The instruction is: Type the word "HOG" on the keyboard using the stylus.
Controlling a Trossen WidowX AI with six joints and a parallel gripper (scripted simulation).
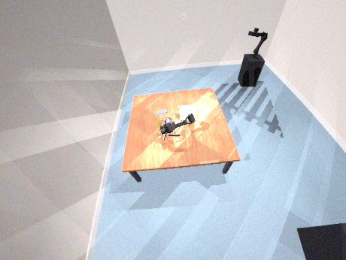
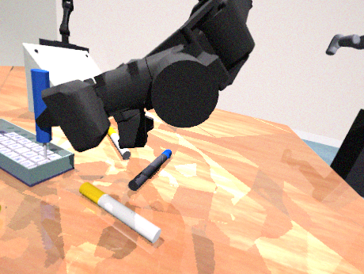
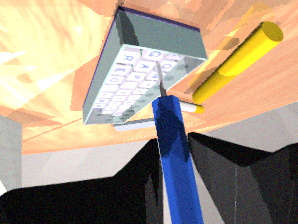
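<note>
The blue stylus [image 2: 41, 91] [image 3: 182, 192] stands nearly upright with its thin metal tip downward. My gripper [image 2: 43, 119] [image 3: 172, 142] is shut on the stylus body above the keyboard. The grey-green keyboard [image 2: 51, 174] [image 3: 165, 40] has pale keys with blue letters. In the wrist view the stylus tip [image 3: 159, 65] is at the near edge of the G key [image 3: 154, 53], close to the A key [image 3: 144, 66]. In the exterior view the tip reaches the keys near the keyboard's near end. Whether a key is pressed down cannot be told. The H key cannot be made out.
A yellow pen [image 3: 235, 60] lies beside the keyboard. A white marker with a yellow end [image 2: 128, 218], a dark marker with a blue end [image 2: 150, 170] and another yellow-ended marker [image 2: 117, 143] lie on the table [image 1: 143, 154]. A white panel [image 2: 59, 59] stands behind the keyboard.
</note>
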